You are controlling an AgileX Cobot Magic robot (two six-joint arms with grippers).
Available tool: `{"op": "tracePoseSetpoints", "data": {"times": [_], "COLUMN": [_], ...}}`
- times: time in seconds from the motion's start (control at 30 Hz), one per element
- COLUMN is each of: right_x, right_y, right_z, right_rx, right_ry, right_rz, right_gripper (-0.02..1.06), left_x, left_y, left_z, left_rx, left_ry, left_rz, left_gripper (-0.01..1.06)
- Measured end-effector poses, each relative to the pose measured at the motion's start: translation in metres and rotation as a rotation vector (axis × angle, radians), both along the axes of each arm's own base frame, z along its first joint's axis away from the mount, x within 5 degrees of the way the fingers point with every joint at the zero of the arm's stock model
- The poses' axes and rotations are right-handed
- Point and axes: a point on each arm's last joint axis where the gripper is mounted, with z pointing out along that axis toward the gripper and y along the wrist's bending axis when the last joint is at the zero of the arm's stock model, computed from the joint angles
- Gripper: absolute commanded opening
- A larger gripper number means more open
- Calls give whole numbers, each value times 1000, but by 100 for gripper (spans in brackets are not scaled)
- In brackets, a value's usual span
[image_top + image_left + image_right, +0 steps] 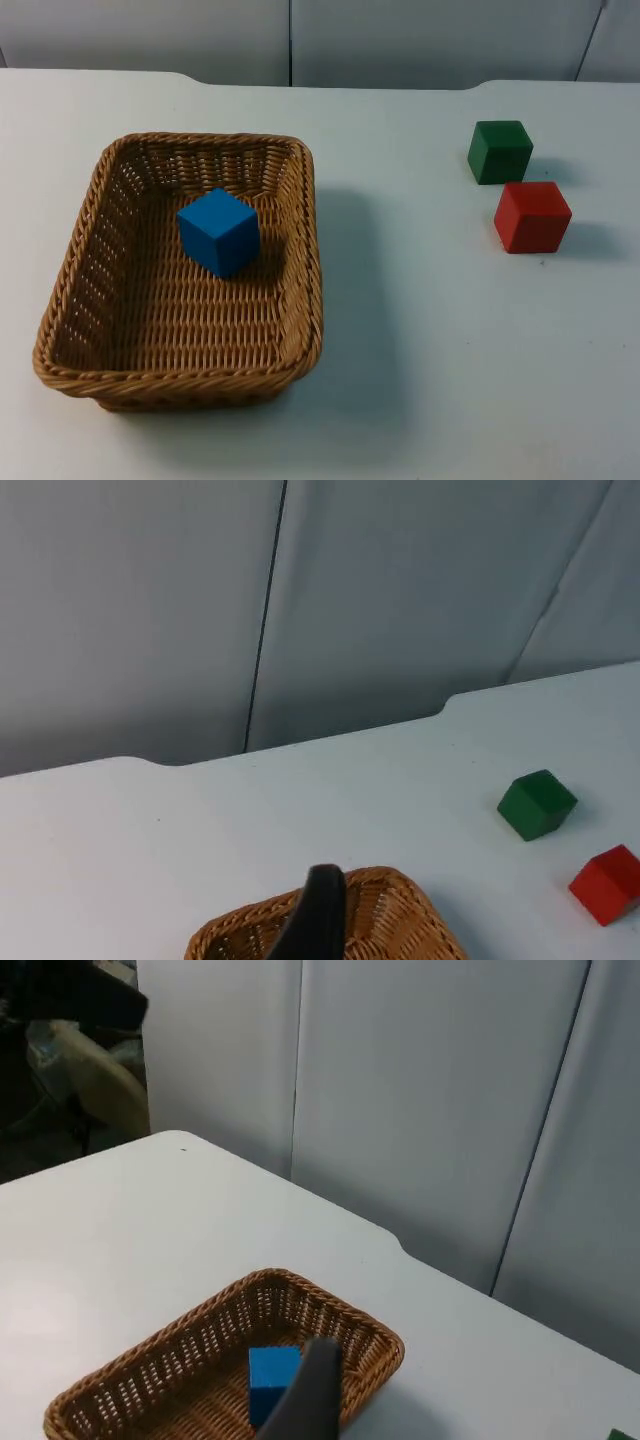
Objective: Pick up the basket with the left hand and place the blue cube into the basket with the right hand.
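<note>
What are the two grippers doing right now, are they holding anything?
Left gripper: above the basket, away from it, holding nothing; open or shut cannot be told.
Right gripper: also back, not holding the blue cube; cannot be told.

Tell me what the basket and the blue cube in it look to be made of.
The basket: woven wicker or rattan, tan with a slight sheen; strands interlace on its walls and floor, and its rim is braided. The blue cube: probably painted wood or solid plastic, going by its matte, even colour, flat faces and crisp edges; no grain shows, so that stays open.
</note>
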Motion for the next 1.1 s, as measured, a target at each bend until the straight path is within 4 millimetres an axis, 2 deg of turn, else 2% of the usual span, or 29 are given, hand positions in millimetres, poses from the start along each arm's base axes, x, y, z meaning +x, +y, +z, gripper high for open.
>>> {"op": "tracePoseSetpoints", "data": {"times": [0.13, 0.17, 0.27, 0.3, 0.4, 0.43, 0.57, 0.8, 1.0, 1.1], "right_x": [-2, -2, -5, -5, -9, -9, -19, -33, -47, -53], "right_y": [2, 2, 7, 7, 12, 12, 17, 16, -1, -16], "right_z": [-2, -2, -14, -14, -42, -42, -63, -71, -78, -78], "right_rx": [-59, -59, -104, -104, -160, -160, -211, -283, -338, -345], "right_ry": [-14, -14, 10, 10, 90, 90, 209, 297, 415, 448], "right_rz": [48, 48, 100, 100, 150, 150, 245, 388, 462, 481], "right_gripper": [82, 82, 82, 82, 82, 82, 82, 82, 82, 82], "left_x": [-49, -49, -91, -91, -127, -127, -161, -188, -206, -214], "left_y": [0, 0, 0, 0, 1, 1, 3, 8, 10, 13], "left_z": [-3, -3, -16, -16, -31, -31, -41, -55, -68, -73], "left_rx": [40, 40, 47, 47, 43, 43, 74, 149, 212, 245], "left_ry": [-66, -66, -122, -122, -163, -163, -177, -100, -18, 7], "left_rz": [-1, -1, -2, -2, 21, 21, 42, 70, 72, 85], "left_gripper": [81, 81, 81, 81, 81, 81, 81, 81, 81, 81]}}
